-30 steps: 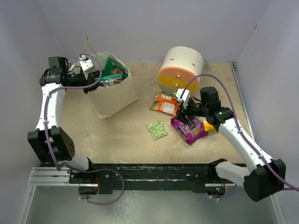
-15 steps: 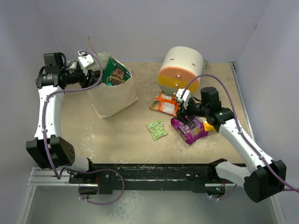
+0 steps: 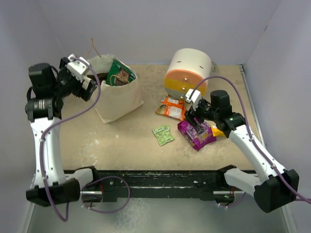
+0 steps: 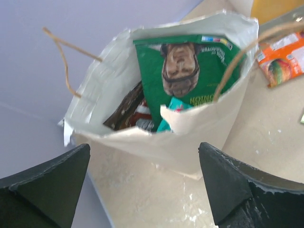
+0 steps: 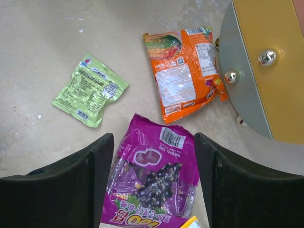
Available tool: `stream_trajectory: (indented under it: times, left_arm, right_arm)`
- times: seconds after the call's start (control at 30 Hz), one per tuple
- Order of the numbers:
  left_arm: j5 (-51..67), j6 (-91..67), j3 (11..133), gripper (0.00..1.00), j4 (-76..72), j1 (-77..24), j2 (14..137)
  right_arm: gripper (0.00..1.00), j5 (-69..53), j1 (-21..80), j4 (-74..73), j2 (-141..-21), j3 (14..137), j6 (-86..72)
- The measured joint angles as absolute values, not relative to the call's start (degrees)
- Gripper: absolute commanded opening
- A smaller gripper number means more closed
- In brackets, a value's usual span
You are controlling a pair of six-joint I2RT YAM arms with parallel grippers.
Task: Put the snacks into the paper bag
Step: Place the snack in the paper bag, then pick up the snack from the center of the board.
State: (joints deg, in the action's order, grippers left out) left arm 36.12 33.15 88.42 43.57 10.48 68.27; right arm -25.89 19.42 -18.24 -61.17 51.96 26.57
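Note:
The cream paper bag (image 3: 119,99) (image 4: 204,137) stands at the back left, its mouth open. Inside it show a green packet (image 3: 116,73) (image 4: 190,71), a teal one (image 4: 175,105) and a brown one (image 4: 124,111). My left gripper (image 3: 89,86) (image 4: 145,156) is open and empty, just left of the bag and outside it. On the table lie an orange packet (image 3: 171,108) (image 5: 185,71), a small green-white packet (image 3: 163,135) (image 5: 90,90), a purple packet (image 3: 197,134) (image 5: 154,180) and a yellow box (image 3: 217,131) (image 5: 192,222). My right gripper (image 3: 194,121) (image 5: 153,142) hangs open over the purple packet, a finger on either side of it.
The round white, orange and yellow drawer unit (image 3: 187,73) (image 5: 266,71) stands right behind the orange packet, its knobs facing it. Grey walls close in the table at the back and on both sides. The bag's twine handles (image 4: 64,57) stick up at its rim.
My left gripper has opened wide and drawn back to the left, away from the bag's mouth. The right gripper has barely shifted over the purple packet, opening slightly.

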Motion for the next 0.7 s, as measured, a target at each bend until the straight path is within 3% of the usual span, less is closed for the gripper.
stream_trajectory:
  times: [0.33, 0.7]
  left_arm:
    - [30.2, 26.0, 68.9, 0.99, 43.2, 10.5, 47.2]
    - [33.0, 22.5, 53.9, 0.99, 43.4, 10.5, 44.3]
  right_arm:
    - [0.99, -16.8, 19.4, -22.2, -63.2, 54.1, 24.0]
    - [1.00, -8.9, 16.1, -28.2, -63.8, 54.8, 24.0]
